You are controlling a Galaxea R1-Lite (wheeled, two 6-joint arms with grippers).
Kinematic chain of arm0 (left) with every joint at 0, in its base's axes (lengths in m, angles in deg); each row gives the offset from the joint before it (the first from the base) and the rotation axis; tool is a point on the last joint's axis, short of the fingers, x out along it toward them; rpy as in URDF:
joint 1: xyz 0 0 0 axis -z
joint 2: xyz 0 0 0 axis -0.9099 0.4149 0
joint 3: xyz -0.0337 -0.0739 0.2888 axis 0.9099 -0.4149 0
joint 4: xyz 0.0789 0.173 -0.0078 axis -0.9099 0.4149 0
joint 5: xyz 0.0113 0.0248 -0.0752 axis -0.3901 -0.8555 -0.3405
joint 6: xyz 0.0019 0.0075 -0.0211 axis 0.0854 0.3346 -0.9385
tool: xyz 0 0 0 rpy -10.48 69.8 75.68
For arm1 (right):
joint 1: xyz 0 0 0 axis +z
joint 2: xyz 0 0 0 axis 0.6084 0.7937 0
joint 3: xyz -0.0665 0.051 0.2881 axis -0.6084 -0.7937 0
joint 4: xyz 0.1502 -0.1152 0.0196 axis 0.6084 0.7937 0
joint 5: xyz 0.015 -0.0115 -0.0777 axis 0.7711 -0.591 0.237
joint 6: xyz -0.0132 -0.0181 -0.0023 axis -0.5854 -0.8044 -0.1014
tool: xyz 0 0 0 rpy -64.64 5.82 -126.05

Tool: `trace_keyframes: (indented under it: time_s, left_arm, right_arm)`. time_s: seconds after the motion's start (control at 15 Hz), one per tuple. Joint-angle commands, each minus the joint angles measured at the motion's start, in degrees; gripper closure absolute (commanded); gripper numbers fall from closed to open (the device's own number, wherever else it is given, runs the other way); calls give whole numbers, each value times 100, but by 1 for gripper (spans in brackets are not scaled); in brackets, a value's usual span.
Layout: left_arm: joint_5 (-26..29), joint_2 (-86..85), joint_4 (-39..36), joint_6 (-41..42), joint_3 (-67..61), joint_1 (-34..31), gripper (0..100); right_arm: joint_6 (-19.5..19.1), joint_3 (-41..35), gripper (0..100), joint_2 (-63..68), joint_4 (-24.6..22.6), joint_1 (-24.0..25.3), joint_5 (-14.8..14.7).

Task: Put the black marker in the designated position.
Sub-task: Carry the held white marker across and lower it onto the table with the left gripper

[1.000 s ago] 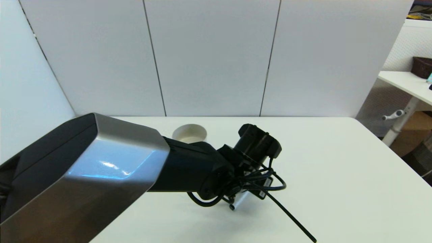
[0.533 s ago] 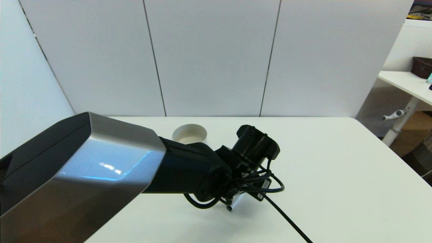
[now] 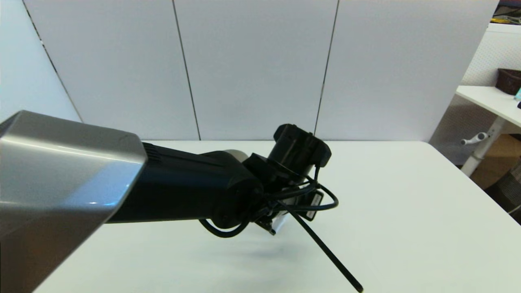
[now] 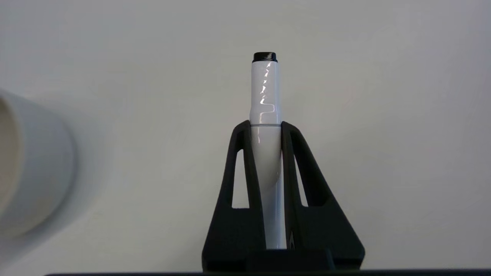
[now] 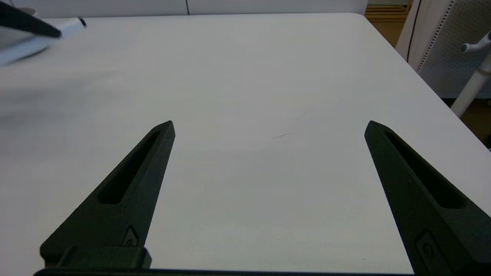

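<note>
Black marker (image 4: 264, 115), no legible label, clamped in left gripper (image 4: 265, 128); right gripper (image 5: 268, 130) spread wide.

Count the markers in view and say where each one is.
1. The black marker is clamped lengthwise in the left gripper above the table. The arm may hide others.

White-bodied marker (image 4: 264, 115) with black end, black gripper (image 4: 265, 126), plain white table (image 3: 407, 211).
</note>
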Motion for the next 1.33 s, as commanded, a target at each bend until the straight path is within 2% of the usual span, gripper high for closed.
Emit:
trace_keyframes:
  time_s: [0.07,0.33,0.47,0.67,0.87,1.33]
  left_arm:
    - [-205,-503,5,226,383,-734,100]
    - [-223,-617,-4,718,708,-2070,100]
    - [-214,-556,-4,745,708,-2879,100]
    - [-179,-371,-4,718,611,-3722,100]
    - [-179,-230,-4,683,181,-4118,100]
    - [-179,306,-48,112,-391,-4162,100]
  right_arm:
    - [0,6,0,7,-2,1,1]
    - [0,-2,0,7,-2,1,1]
    - [0,-2,0,7,-2,1,1]
    - [0,6,0,7,-2,1,1]
    - [0,-2,0,7,-2,1,1]
    - [0,6,0,7,-2,1,1]
